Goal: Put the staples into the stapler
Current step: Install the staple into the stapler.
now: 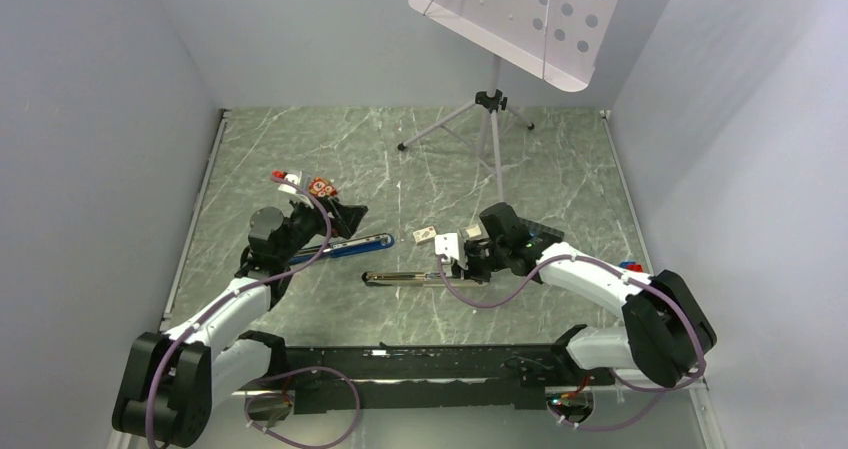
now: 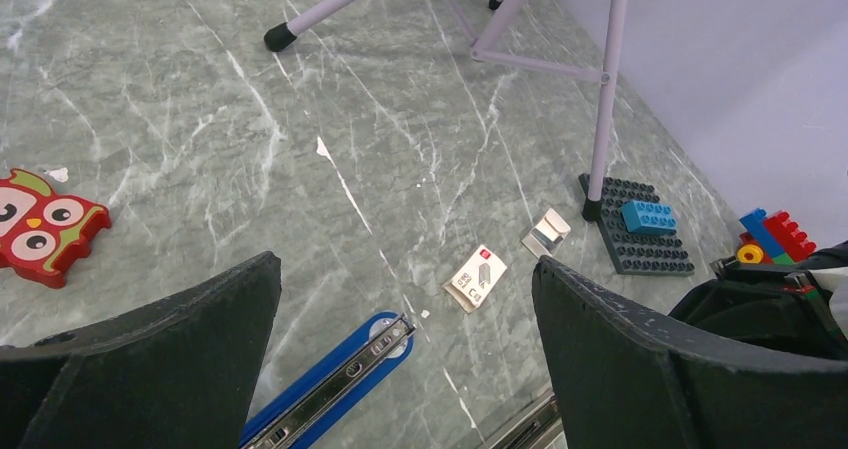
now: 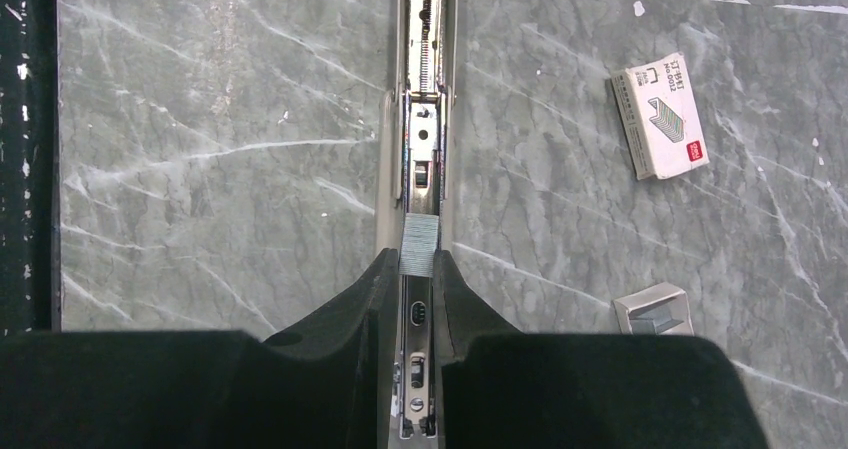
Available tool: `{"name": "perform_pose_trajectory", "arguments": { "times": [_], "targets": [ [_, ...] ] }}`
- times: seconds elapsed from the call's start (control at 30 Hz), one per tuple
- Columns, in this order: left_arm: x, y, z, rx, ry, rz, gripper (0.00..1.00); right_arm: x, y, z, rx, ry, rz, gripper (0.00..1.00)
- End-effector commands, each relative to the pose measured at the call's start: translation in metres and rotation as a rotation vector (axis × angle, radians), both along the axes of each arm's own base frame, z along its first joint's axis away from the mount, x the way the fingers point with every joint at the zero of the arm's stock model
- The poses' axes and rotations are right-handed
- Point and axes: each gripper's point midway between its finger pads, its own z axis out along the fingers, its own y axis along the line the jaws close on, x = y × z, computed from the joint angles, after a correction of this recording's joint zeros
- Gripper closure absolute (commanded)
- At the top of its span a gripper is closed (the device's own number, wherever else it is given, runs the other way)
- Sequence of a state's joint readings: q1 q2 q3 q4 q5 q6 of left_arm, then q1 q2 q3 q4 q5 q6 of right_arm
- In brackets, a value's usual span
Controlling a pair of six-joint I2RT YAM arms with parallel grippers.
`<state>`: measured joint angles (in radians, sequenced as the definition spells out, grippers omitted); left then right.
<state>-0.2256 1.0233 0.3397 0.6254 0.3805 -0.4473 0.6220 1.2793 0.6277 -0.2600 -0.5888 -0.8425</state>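
Top external: the left gripper [image 1: 345,217] hangs over the blue stapler [image 1: 345,247]. The right gripper [image 1: 452,261] is low over the opened silver stapler [image 1: 400,279].

Left wrist: its fingers [image 2: 160,359] are spread fully wide and hold nothing.

Right wrist: its fingers [image 3: 345,314] are nearly together, pinching the staples [image 3: 419,245] by their sides. The strip sits in line with the silver stapler's open channel. I cannot tell whether it touches the channel. A staple box [image 3: 660,114] lies apart to one side.

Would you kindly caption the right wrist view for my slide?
Right pincer holds the staples in line over the open stapler.
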Motion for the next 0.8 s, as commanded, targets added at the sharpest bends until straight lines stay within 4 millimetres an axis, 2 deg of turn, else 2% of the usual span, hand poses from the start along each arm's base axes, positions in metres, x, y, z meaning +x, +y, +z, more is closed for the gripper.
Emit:
{"name": "perform_pose_trajectory", "arguments": {
  "times": [0.0, 0.77],
  "targets": [
    [-0.0021, -0.0029, 0.0149, -0.024, -0.050, -0.018, 0.01, 0.0088, 0.0136, 0.0190, 0.065, -0.040, 0.037, 0.89],
    [-0.0039, -0.0047, 0.0149, -0.054, -0.032, -0.023, 0.01, 0.0074, 0.0098, 0.0124, 0.049, 0.002, 0.014, 0.89]
  ]
}}
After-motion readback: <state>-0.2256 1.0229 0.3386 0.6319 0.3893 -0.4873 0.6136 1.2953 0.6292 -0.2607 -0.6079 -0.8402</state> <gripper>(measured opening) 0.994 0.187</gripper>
